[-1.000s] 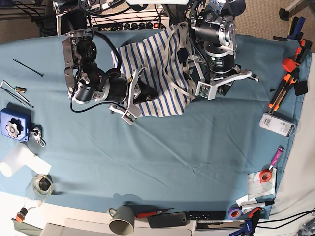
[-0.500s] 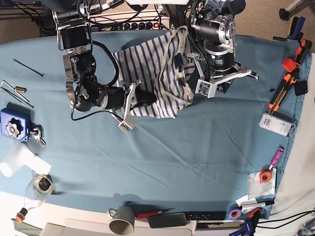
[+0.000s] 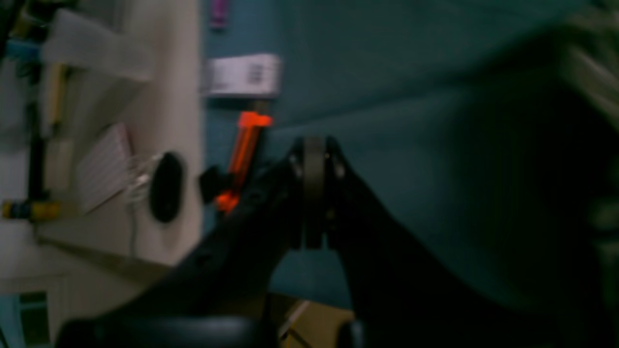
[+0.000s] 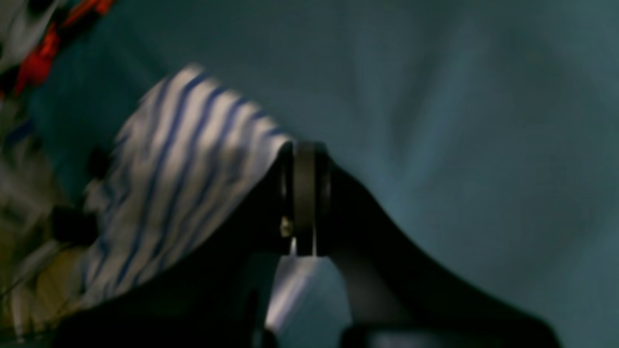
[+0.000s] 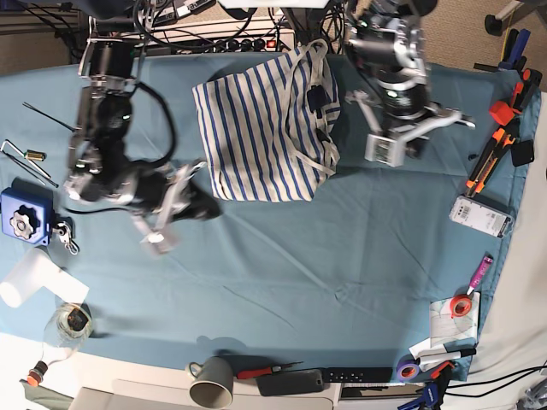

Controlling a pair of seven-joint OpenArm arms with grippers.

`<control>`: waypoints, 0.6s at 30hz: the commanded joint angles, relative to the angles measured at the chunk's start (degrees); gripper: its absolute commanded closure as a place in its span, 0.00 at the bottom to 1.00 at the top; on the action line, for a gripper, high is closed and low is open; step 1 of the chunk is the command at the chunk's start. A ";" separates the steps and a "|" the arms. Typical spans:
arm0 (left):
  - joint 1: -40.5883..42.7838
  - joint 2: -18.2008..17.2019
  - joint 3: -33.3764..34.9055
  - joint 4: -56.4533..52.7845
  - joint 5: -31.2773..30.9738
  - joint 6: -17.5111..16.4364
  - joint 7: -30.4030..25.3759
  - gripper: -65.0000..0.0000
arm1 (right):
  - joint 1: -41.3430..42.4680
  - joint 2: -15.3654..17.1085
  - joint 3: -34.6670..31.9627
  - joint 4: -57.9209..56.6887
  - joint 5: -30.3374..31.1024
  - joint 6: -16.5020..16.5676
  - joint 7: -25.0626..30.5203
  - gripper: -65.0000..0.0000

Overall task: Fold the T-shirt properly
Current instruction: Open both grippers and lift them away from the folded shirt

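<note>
A: Start at the claws. Your left gripper [image 3: 314,159] has its jaws pressed together with nothing between them; past it the wrist view shows teal table cloth [image 3: 411,96], some blurred clutter at the table edge and part of the shirt at the right. In the base view it [image 5: 416,147] hangs off the shirt's side, clear of the fabric.

B: And your right gripper [image 4: 303,159]?

A: Jaws together too, and empty. The striped cloth lies just beside and behind it in the wrist view, but none is pinched. In the base view it [image 5: 205,207] sits near the shirt's lower corner, on bare table cloth [image 5: 299,273].

B: Where is the T-shirt [image 5: 265,128]?

A: At the far edge of the table, between the two arms. It reads as a compact, roughly rectangular bundle, stripes showing, with loose edges and the dark neck trim bunched along the side nearer your left arm.

B: Step in hand?

A: My judgement: you are between grasps, both arms free of the cloth. The fold looks partial and untidy on that bunched side.

B: Next move?

A: Open a claw, come down on a loose edge, and take one layer only. Both wrist views are blurred, so check the grip from above.
</note>
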 commanded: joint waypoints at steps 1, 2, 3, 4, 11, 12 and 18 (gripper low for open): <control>0.00 0.09 -1.79 1.09 -1.25 0.22 -1.68 1.00 | 1.16 0.66 2.64 0.94 1.07 -0.37 0.63 1.00; 0.00 0.07 -4.02 1.09 -3.54 0.11 -2.14 1.00 | 1.16 0.66 5.14 0.94 1.09 -0.57 -0.02 1.00; 0.02 0.07 -6.43 1.09 -5.92 -0.26 -2.58 1.00 | 1.16 0.66 7.39 0.94 1.09 -0.72 -0.81 1.00; 0.02 0.07 -8.87 1.09 -8.33 -0.94 -2.97 1.00 | 1.16 0.66 9.38 0.94 1.09 -0.72 -1.88 1.00; 0.57 -0.98 -23.82 1.09 -23.15 -5.68 -4.04 1.00 | -2.69 3.08 17.35 1.09 1.07 -1.46 -2.22 1.00; 1.07 -1.40 -25.33 1.09 -25.09 -6.16 -4.02 1.00 | -3.69 3.72 18.08 1.44 1.05 -1.88 -2.22 1.00; 5.40 -2.91 -31.58 1.09 -33.46 -9.31 -4.04 1.00 | -11.45 5.55 21.16 8.22 1.07 -2.01 -2.22 1.00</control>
